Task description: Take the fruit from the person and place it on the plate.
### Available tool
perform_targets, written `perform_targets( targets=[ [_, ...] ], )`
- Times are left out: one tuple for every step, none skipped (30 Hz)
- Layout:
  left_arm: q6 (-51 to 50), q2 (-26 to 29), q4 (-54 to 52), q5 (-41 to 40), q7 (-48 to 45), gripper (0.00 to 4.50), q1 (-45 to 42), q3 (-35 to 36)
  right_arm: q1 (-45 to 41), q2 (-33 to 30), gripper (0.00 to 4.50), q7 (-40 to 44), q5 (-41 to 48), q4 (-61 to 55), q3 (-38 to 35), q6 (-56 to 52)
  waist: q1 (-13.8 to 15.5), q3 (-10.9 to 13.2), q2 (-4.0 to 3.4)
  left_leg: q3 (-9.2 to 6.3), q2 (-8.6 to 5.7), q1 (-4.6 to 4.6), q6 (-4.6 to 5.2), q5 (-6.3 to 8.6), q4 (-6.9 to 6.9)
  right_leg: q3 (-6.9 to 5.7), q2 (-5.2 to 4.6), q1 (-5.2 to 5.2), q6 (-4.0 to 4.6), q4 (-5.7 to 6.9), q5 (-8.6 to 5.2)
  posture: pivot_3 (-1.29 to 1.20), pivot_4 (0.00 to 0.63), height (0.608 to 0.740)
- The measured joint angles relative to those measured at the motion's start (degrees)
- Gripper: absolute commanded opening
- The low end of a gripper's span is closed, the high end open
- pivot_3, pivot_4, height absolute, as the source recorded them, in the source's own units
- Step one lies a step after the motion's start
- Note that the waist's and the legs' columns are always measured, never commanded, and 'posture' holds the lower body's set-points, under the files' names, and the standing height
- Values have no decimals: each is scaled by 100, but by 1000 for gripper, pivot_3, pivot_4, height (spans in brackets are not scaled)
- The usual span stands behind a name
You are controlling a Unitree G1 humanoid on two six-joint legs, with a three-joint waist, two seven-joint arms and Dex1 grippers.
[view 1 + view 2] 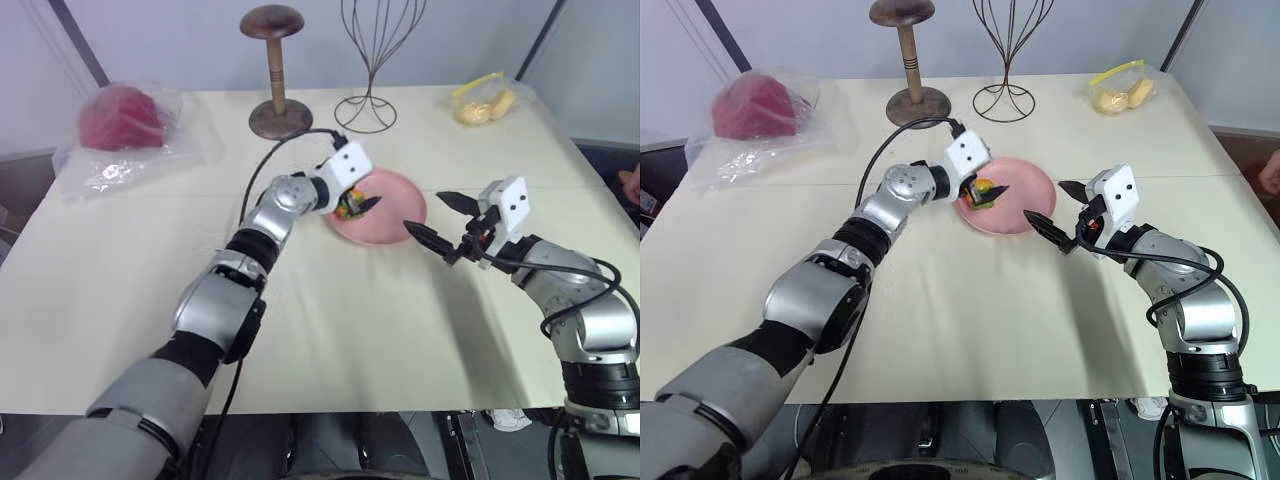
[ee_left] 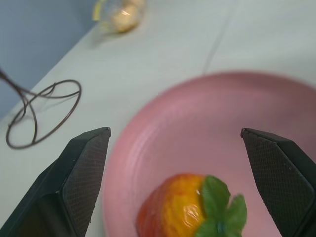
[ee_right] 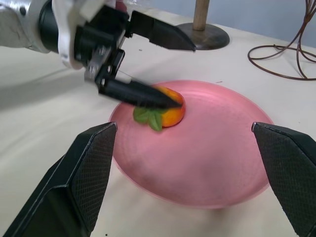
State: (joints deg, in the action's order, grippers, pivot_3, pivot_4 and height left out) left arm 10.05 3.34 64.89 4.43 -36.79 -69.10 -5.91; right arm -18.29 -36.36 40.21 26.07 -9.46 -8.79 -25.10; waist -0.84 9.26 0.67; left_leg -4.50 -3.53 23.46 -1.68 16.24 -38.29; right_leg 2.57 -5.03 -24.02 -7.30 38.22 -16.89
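Note:
The fruit (image 3: 168,111), red-orange fading to yellow with a green leafy top, lies on the left part of the pink plate (image 1: 395,215). My left gripper (image 2: 174,132) hangs low over it, open, its fingers spread wide to either side of the fruit. In the right wrist view one left finger (image 3: 138,94) runs close along the fruit's top; whether it touches I cannot tell. My right gripper (image 1: 424,211) stands open just right of the plate, pointing at it, with nothing between its fingers. A bit of the person's hand (image 1: 632,185) shows at the far right edge.
Behind the plate stand a brown wooden stand (image 1: 274,70) and a wire stand (image 1: 368,60). A clear bag of yellow items (image 1: 484,103) lies at the back right. A dark-red lump in plastic (image 1: 122,120) lies at the back left.

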Motion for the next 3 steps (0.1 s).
perform_targets(
  targets=[
    [-125, 14, -158, -199, -47, 4422, 61, 176, -3, 0, 4500, -10, -2, 2, -3, 4, -8, 0, 0, 0, 1, 0, 0, 0, 0, 0, 0, 0, 0, 1, 0, 0, 150, 740],
    [-321, 43, -418, -436, -76, 4422, 180, 374, -17, 7, 4500, -30, -8, 13, -6, 20, -19, 0, -1, 0, 2, 0, 0, 0, 0, 0, 0, -1, 0, 1, 0, 0, 150, 740],
    [-483, 93, -692, -604, -81, 4422, 321, 517, -34, 23, 4500, -55, -16, 36, -17, 46, -30, 0, -1, 0, 3, 0, 0, 0, 0, 1, 1, -3, 0, 2, 0, 0, 150, 740]
  ],
)
